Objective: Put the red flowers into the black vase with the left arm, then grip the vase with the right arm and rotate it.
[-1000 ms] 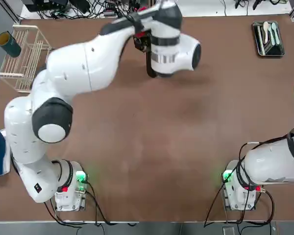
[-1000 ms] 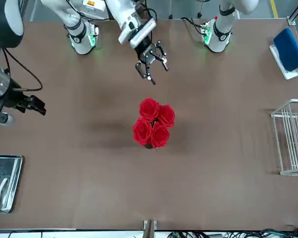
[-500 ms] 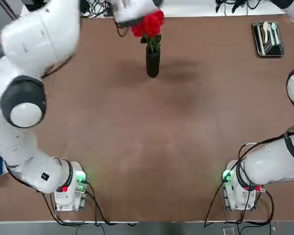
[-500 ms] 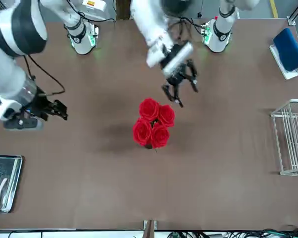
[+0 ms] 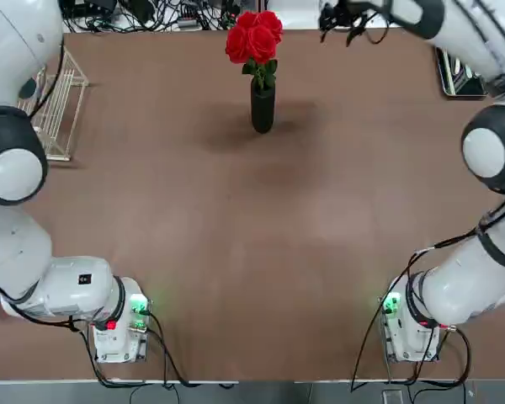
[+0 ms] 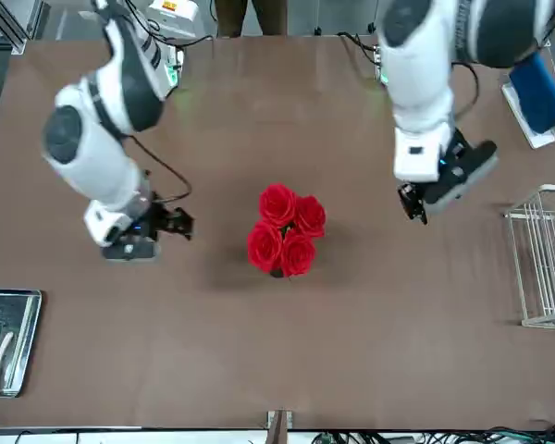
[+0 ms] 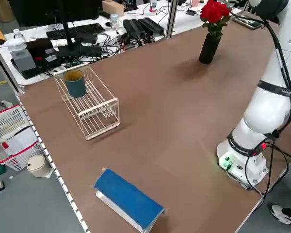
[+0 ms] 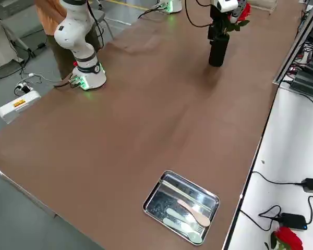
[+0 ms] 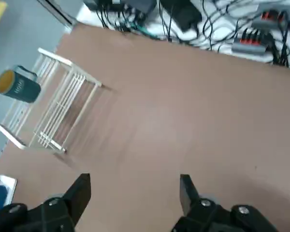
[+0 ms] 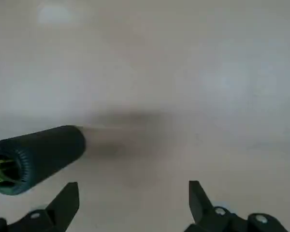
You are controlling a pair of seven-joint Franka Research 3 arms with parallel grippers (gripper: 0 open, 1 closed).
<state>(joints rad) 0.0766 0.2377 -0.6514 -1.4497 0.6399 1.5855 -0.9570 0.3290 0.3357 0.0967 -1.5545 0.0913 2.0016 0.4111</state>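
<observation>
Red flowers (image 6: 286, 229): four roses, stems down inside black vase (image 5: 263, 106). Vase upright on surface (image 5: 261, 252), toward far edge from arm bases.

Right claw (image 6: 181, 224): just beside vase on robot's right, apart from it, not touching. Fingers (image 10: 63, 199) spread wide, nothing held. In right wrist view, vase mouth w/ green stems (image 10: 1, 169) off to one side of open gap, ahead of fingertips.

Left claw (image 6: 414, 205): on other side of vase, robot's left, near but clear of flowers, raised above surface. Fingers (image 9: 79, 191) spread wide, empty. Bare brown surface seen btwn them in left wrist view.

Wire rack (image 5: 52, 105): well away from left claw, toward surface's left edge. Teal cup (image 7: 75, 83) standing in rack.

Metal tray (image 8: 181, 206) w/ spoons: well apart from right claw, far right corner of surface.

Blue block (image 7: 128, 199): left edge of surface, well apart from both claws.
</observation>
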